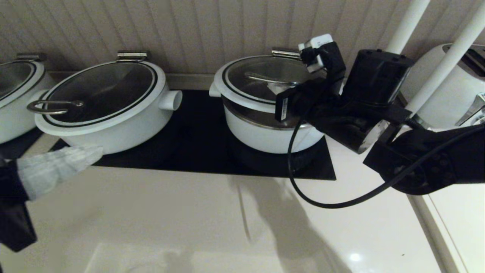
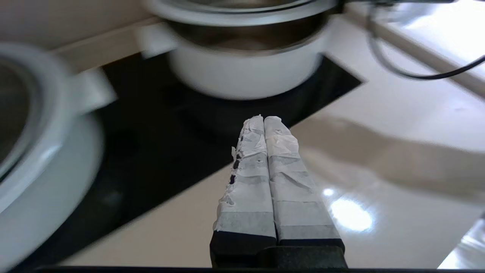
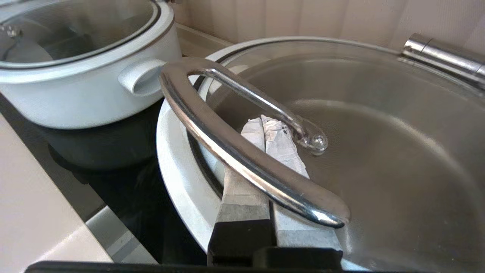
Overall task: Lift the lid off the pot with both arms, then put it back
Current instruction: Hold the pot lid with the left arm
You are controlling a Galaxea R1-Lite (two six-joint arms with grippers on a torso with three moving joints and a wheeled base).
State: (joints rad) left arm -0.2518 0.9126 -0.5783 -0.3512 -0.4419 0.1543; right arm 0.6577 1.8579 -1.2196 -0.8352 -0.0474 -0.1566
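Pot [image 1: 271, 131]: deep white one on the black hob toward the worktop's back right; wider pot [image 1: 110, 104] sits to its left.
Lid [image 1: 257, 81]: hinged, raised off the pot rim at the front, steel band showing beneath.
Handle [image 3: 242, 151]: steel loop, long axis crossing the right fingers.
Right gripper [image 3: 269, 129]: nearer arm; fingers pressed together, slid under the loop, bearing the lid.
Left gripper [image 2: 263, 125]: fingers together, empty, near the worktop's left edge, well apart from the lid, which lies to its right.

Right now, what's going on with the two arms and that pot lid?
Right gripper shut, hooked under lid handle. Lid raised off pot. Left gripper shut, empty, near wide pot. Nothing in the way.
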